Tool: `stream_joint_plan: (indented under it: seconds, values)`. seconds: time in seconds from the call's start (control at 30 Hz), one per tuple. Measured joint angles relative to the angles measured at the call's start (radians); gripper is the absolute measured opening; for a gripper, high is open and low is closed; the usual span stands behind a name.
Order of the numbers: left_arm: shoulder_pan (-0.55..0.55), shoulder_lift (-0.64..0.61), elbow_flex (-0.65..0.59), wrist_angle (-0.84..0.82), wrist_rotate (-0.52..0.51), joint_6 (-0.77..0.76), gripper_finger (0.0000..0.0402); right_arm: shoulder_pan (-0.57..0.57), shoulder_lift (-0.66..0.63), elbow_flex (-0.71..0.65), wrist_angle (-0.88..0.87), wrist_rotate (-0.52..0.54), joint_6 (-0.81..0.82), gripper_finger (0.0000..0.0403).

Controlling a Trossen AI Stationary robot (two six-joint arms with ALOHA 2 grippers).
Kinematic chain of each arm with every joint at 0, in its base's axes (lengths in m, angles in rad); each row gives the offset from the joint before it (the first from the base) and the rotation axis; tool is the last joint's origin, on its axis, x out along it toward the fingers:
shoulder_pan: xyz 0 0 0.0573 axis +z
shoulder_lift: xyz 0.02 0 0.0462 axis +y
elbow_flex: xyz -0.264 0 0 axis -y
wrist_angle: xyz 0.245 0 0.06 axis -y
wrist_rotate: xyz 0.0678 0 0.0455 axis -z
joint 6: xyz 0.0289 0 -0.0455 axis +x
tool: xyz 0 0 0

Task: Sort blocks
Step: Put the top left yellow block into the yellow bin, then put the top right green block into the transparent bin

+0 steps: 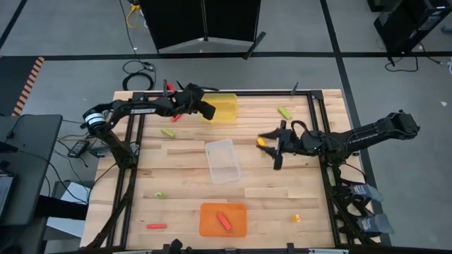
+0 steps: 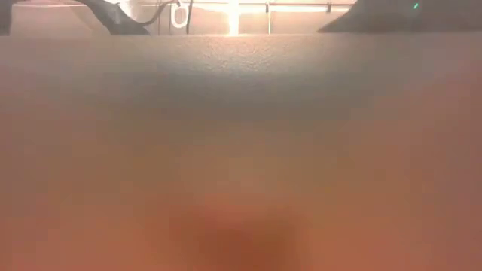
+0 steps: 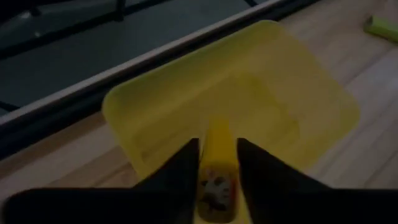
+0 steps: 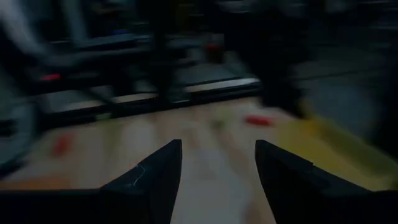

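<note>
My left gripper (image 1: 208, 111) is at the near-left corner of the yellow tray (image 1: 224, 106), shut on a yellow block (image 3: 217, 163). In the left wrist view the tray (image 3: 261, 93) lies just beyond the fingers. My right gripper (image 1: 270, 147) hovers open right of the clear tray (image 1: 223, 161), and nothing shows between its fingers (image 4: 155, 180). A yellow block (image 1: 261, 142) lies on the table by its fingertips. Green blocks (image 1: 284, 112) (image 1: 168, 132) (image 1: 160, 195), red blocks (image 1: 157, 226) (image 1: 175, 118) and a small yellow piece (image 1: 296, 219) lie scattered. One red block (image 1: 224, 221) rests in the orange tray (image 1: 208, 226). My left gripper pinches the yellow block between its two fingers (image 3: 180, 168), one on each long side (image 3: 217, 140). The block lies along the fingers, its far end pointing at the yellow tray. It is lifted clear of the table.
A blurred orange surface (image 2: 241, 188) fills the low view almost entirely. The table's dark frame rails (image 1: 131, 141) (image 1: 321, 134) run along the left and right sides. Bare wood lies between the clear tray and the orange tray.
</note>
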Motion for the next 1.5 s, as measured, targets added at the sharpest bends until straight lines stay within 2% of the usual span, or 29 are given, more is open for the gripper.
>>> stream_joint_plan:
  seconds: [0.17, 0.23, 0.33, 0.53, 0.6, 0.73, 0.9, 0.97, 1.2, 1.37, 1.5]
  values:
    - [-0.006, -0.030, 0.003, 0.009, 0.055, 0.027, 0.0214, -0.064, 0.000, 0.000, -0.112, 0.123, 0.123, 0.0225]
    - [-0.013, -0.071, 0.003, 0.014, 0.056, 0.032, 0.0238, -0.107, 0.000, 0.000, -0.199, 0.144, 0.185, 0.0229]
    - [-0.039, -0.157, 0.003, 0.003, 0.054, 0.051, 0.0253, -0.184, 0.000, 0.000, -0.343, 0.156, 0.282, 0.0234]
    - [-0.161, -0.354, 0.003, -0.066, -0.012, 0.059, 0.0242, -0.360, 0.000, 0.021, -0.609, 0.153, 0.370, 0.0236]
    - [-0.216, -0.407, 0.003, -0.104, -0.073, 0.062, 0.0235, -0.426, 0.000, 0.046, -0.686, 0.135, 0.370, 0.0237]
    - [-0.341, -0.488, 0.003, -0.165, -0.215, 0.059, 0.0221, -0.574, 0.007, 0.080, -0.769, 0.023, 0.347, 0.0237]
    - [-0.488, -0.552, 0.003, -0.198, -0.337, 0.031, 0.0212, -0.743, 0.080, 0.082, -0.794, -0.125, 0.298, 0.0253]
    - [-0.539, -0.568, 0.003, -0.199, -0.369, 0.018, 0.0211, -0.787, 0.126, 0.082, -0.792, -0.153, 0.268, 0.0265]
    - [-0.702, -0.597, 0.003, -0.297, -0.515, -0.075, 0.0211, -0.857, 0.285, 0.082, -0.714, -0.154, 0.186, 0.0299]
    - [-0.806, -0.610, 0.003, -0.468, -0.609, -0.236, 0.0211, -0.891, 0.380, 0.082, -0.643, -0.147, 0.150, 0.0304]
    - [-0.885, -0.611, 0.003, -0.558, -0.641, -0.366, 0.0211, -0.926, 0.445, 0.082, -0.604, -0.143, 0.125, 0.0299]
